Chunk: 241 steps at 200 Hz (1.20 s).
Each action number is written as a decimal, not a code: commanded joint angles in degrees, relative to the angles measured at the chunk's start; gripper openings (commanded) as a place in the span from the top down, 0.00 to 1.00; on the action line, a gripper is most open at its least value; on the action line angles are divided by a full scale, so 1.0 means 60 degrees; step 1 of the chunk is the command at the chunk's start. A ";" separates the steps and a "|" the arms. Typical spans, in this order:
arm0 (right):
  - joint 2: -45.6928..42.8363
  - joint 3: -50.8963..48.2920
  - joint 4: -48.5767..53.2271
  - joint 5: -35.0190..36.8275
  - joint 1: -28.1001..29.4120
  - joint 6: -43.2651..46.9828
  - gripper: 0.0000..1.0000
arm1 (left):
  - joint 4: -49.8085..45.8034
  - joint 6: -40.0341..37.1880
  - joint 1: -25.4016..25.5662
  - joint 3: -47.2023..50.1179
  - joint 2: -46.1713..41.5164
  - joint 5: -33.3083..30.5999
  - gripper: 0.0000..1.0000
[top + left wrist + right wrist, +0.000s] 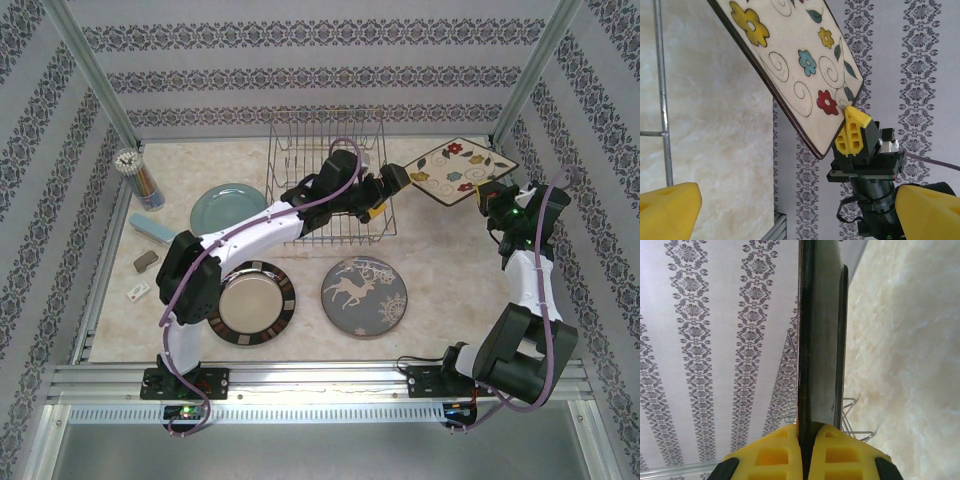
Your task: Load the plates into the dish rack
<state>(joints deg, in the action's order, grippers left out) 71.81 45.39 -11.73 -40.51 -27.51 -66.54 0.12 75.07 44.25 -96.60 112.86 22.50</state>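
**A:** Where is the square floral plate?

**B:** Off the bench, tilted in the air to the right of the dish rack. The right hand is clenched on its near right edge.

**A:** Is the grip itself visible?

**B:** From the right wrist, yes. Both yellow fingers pinch the dark rim. The plate shows edge-on there, so its face is hidden and its far end runs off the top of the frame.

**A:** And the left hand?

**B:** Released, with the jaws spread wide over the rack's right end, grasping nothing. Its arm lies across the rack's front, so the tines under it are hidden.

**A:** The other plates?

**B:** Flat on the bench. The light-blue plate lies left of the rack. The brown-rimmed plate sits nearer the front, its left edge tucked under the left arm. The reindeer plate is just beside it, unobstructed.
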 commanded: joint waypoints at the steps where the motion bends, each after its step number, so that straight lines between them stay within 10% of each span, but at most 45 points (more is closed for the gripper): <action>1: -0.0689 0.0872 -0.2289 -0.0689 0.0091 -0.0308 1.00 | 0.0949 0.1145 0.0110 -0.0317 0.0474 0.0329 0.00; 241: -0.1389 0.0452 -0.2799 -0.0645 0.0274 -0.0931 1.00 | 0.2150 0.3215 0.0125 -0.4002 0.3845 0.0721 0.09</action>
<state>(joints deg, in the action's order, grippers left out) 67.77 46.00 -13.80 -41.47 -26.46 -70.87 11.03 92.05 44.29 -117.47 134.19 27.20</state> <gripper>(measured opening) 0.049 0.919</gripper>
